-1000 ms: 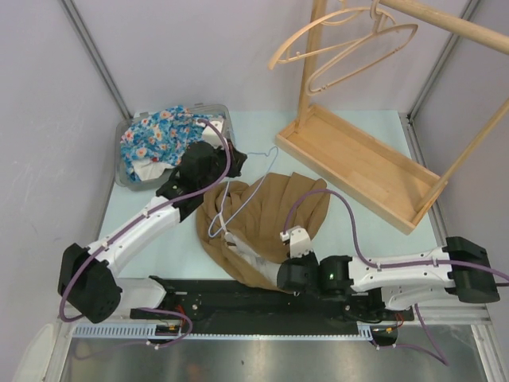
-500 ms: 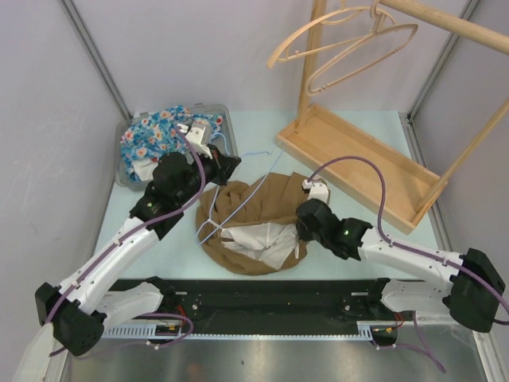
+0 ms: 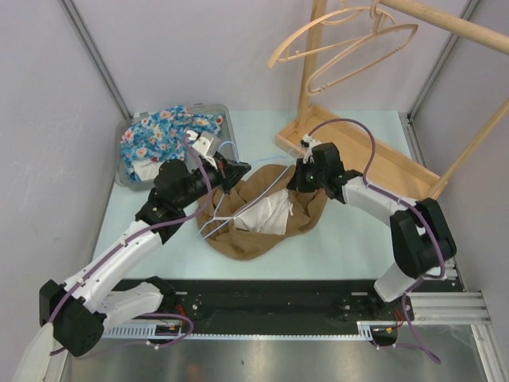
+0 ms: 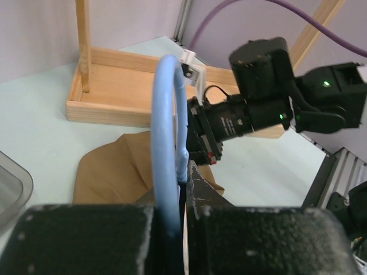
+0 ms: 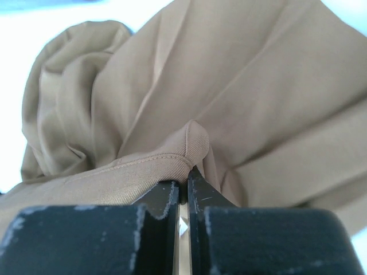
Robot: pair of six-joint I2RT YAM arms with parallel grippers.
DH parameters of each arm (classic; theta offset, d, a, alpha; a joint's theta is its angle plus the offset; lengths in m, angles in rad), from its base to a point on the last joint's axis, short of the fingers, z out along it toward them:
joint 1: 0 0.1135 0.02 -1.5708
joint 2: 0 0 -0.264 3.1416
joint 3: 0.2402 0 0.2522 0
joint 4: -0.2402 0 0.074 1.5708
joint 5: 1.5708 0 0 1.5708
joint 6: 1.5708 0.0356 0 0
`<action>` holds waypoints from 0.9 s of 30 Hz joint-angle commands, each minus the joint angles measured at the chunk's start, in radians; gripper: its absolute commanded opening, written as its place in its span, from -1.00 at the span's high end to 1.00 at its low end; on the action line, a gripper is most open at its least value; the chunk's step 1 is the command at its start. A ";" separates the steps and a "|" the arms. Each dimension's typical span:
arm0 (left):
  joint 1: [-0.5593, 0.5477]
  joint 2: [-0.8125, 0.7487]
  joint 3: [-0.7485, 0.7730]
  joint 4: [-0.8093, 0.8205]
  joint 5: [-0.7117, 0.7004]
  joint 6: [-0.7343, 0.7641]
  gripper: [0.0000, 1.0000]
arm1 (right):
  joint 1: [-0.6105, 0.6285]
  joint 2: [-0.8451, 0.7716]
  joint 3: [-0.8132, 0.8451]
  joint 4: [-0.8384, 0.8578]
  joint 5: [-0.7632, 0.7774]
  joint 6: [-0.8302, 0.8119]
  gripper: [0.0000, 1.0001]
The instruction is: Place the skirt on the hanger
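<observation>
A tan skirt [image 3: 262,231] lies bunched on the pale table with its white lining [image 3: 262,216] showing. A light blue wire hanger [image 3: 238,208] lies across it. My left gripper [image 3: 236,169] is shut on the hanger's hook [image 4: 166,132] at the skirt's left side. My right gripper [image 3: 296,181] is shut on a folded edge of the skirt [image 5: 189,143] at its upper right. In the left wrist view the right arm's wrist [image 4: 252,109] sits just beyond the hook.
A grey bin [image 3: 127,171] of floral cloth [image 3: 163,131] stands at the back left. A wooden rack with a tray base [image 3: 358,163] stands at the back right, with wooden hangers [image 3: 342,40] on its rail.
My right gripper has swept from the skirt's near edge to its far right, folding the cloth over and exposing the lining. My left gripper rose with the hanger.
</observation>
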 commanded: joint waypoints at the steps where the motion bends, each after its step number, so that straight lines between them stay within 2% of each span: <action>1: 0.008 0.036 -0.002 0.097 0.063 0.036 1.00 | -0.064 0.114 0.133 0.102 -0.160 -0.068 1.00; 6: 0.008 0.129 -0.003 0.152 0.075 0.013 0.99 | -0.082 0.243 0.225 0.102 -0.206 -0.044 1.00; 9: 0.008 0.163 -0.005 0.155 0.064 0.019 1.00 | -0.092 0.268 0.223 0.091 -0.200 -0.011 0.76; 10: 0.008 0.168 -0.009 0.161 0.060 0.021 1.00 | -0.092 0.268 0.223 0.074 -0.191 -0.005 0.50; 13: 0.010 0.177 -0.005 0.174 0.046 0.015 1.00 | -0.095 0.237 0.213 0.043 -0.138 0.010 0.22; 15: 0.008 0.175 -0.005 0.195 0.025 0.006 0.99 | -0.098 0.210 0.193 0.036 -0.122 0.018 0.11; 21: 0.010 0.183 0.010 0.210 -0.006 -0.005 1.00 | -0.093 0.055 0.122 0.011 -0.062 0.027 -0.07; 27: 0.010 0.212 -0.003 0.232 0.052 -0.019 1.00 | -0.090 -0.105 0.052 -0.055 0.013 0.016 -0.09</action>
